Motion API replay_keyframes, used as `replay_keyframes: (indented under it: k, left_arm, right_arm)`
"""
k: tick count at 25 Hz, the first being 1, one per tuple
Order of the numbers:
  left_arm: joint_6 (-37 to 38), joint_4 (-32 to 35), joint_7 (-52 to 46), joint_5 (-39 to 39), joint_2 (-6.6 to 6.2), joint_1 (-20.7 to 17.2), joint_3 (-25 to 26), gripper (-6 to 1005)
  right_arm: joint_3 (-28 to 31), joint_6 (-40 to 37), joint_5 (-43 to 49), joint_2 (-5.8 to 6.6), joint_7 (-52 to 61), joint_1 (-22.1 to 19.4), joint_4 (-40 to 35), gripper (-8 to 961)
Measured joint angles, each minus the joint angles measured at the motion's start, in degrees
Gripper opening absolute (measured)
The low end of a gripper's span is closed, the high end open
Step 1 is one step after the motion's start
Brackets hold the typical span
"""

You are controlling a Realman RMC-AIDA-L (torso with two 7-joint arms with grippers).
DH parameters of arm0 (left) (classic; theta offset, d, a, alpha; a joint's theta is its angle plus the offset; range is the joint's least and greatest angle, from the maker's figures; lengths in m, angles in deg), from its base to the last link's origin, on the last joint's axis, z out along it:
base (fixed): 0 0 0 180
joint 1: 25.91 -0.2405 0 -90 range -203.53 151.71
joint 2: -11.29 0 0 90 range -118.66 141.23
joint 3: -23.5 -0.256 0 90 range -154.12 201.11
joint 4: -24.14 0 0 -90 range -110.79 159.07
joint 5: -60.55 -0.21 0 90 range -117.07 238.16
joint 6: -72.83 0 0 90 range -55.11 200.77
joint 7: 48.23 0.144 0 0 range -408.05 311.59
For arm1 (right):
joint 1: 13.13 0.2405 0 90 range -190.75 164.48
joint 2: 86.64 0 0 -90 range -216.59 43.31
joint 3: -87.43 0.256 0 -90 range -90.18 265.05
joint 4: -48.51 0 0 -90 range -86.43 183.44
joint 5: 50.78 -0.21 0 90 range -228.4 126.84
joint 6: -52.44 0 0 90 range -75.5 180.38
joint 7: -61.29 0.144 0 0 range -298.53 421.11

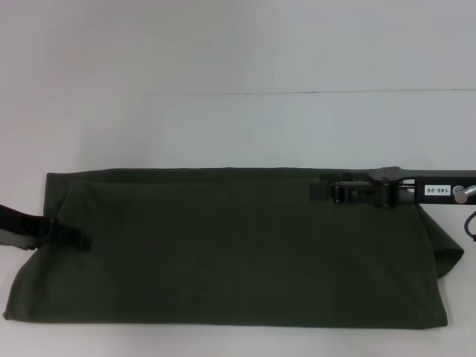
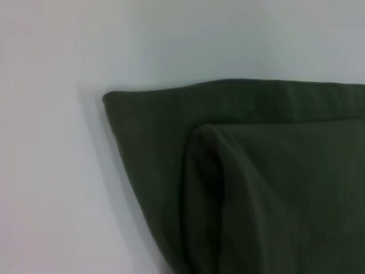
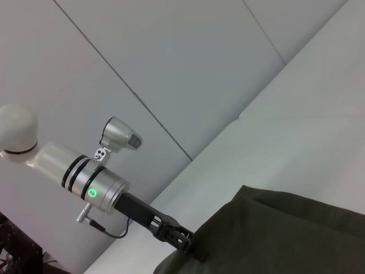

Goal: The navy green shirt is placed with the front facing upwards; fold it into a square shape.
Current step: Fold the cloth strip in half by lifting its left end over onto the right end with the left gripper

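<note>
Olive-green shirt (image 1: 223, 253), a long folded band, print hidden

The dark olive-green cotton shirt (image 1: 223, 253) shows plain, unpatterned cloth. Both black end effectors, left (image 1: 67, 236) and right (image 1: 327, 191), contrast against it, over the plain white tabletop (image 1: 223, 126).

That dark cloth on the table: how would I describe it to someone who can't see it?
On the white table lies the navy green shirt, folded into a long band with no print showing. The left tool meets one end and the right tool hovers above its far edge; nothing else is cloth.
</note>
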Motion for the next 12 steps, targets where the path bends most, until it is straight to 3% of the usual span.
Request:
replay_keyframes:
  k: [12]
  left_arm:
    - [0.65, 0.27, -0.39, 0.17, -0.31, 0.15, 1.90, 811]
  right_arm:
    - [0.00, 0.03, 0.00, -0.07, 0.00, -0.19, 0.00, 716]
